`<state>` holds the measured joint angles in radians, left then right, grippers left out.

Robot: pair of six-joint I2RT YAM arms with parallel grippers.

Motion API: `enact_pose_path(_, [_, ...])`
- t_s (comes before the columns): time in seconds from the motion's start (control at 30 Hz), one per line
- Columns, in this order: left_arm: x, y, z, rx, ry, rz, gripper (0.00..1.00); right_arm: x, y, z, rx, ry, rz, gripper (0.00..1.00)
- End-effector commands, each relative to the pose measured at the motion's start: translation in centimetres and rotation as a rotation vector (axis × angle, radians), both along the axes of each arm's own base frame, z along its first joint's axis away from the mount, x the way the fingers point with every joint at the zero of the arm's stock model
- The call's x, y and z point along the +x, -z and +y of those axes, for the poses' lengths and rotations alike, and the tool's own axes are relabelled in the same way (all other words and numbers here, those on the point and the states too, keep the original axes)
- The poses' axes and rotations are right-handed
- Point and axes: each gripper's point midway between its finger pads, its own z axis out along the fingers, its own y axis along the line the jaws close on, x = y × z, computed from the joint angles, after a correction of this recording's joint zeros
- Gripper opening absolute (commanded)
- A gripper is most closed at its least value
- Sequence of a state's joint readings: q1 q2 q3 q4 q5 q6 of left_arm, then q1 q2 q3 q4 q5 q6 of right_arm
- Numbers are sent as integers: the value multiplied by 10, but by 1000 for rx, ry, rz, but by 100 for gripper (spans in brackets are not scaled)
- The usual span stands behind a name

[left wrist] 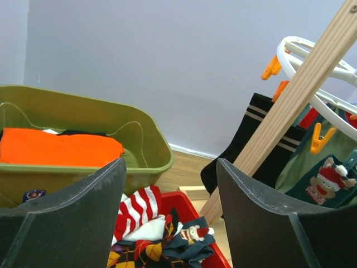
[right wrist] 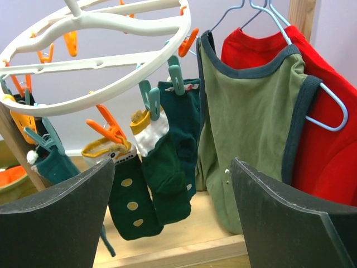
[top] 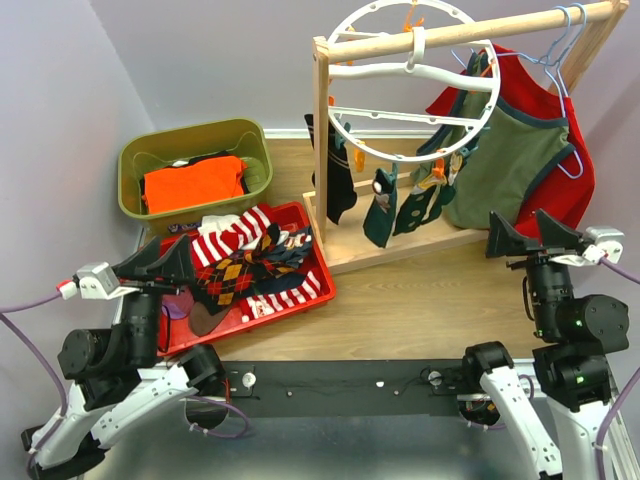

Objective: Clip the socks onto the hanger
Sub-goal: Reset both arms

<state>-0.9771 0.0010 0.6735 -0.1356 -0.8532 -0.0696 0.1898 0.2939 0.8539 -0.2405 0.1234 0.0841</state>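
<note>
The round white hanger hangs from the wooden rack; several dark green, teal and black socks hang from its orange and teal clips, seen close in the right wrist view. More socks, striped and argyle, lie heaped in the red tray, also in the left wrist view. My left gripper is open and empty at the tray's left side. My right gripper is open and empty, right of the hanging socks.
A green bin with an orange folded garment stands at the back left. An olive shirt and a red shirt hang on light-blue hangers at the rack's right end. The rack's wooden base lies ahead of the right gripper.
</note>
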Motion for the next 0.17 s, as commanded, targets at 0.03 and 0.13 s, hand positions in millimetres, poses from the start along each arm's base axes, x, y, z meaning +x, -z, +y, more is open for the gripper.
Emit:
enact_pose_path(0.03, [-11, -2, 32, -137, -60, -27, 73, -3, 0, -7, -7, 38, -18, 93])
enact_pose_path(0.13, [-10, -2, 30, -138, -60, -23, 73, -4, 1, -8, -11, 40, -20, 93])
